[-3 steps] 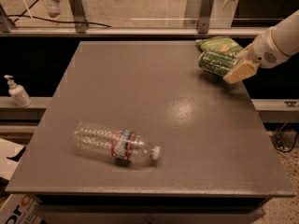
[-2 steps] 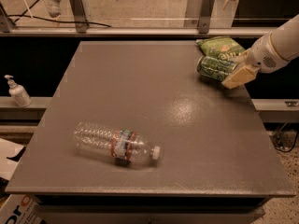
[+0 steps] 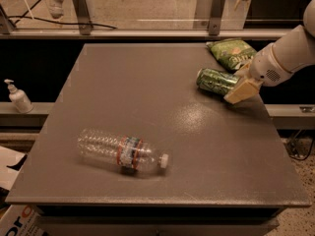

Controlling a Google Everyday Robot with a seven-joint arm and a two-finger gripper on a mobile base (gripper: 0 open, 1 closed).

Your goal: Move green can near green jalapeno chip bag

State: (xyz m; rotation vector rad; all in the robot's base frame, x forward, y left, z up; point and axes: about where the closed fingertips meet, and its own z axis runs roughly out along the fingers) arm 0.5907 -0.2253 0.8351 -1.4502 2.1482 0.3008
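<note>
In the upper right of the frame the can (image 3: pixel 215 80) lies on its side just below the bag (image 3: pixel 231 53), near it but apart. The gripper (image 3: pixel 236 87) is opening at the can's right end, though its far side is hidden from this angle. The can sits at or barely above the desk (image 3: pixel 147 97). A thin metal can like this is probably light, stiff across its ends, easily dented at mid-wall, smooth and prone to roll. The safest hold is across the round body near an end rim, with modest squeeze. The bottle (image 3: pixel 123 154) lies well apart, lower left.
</note>
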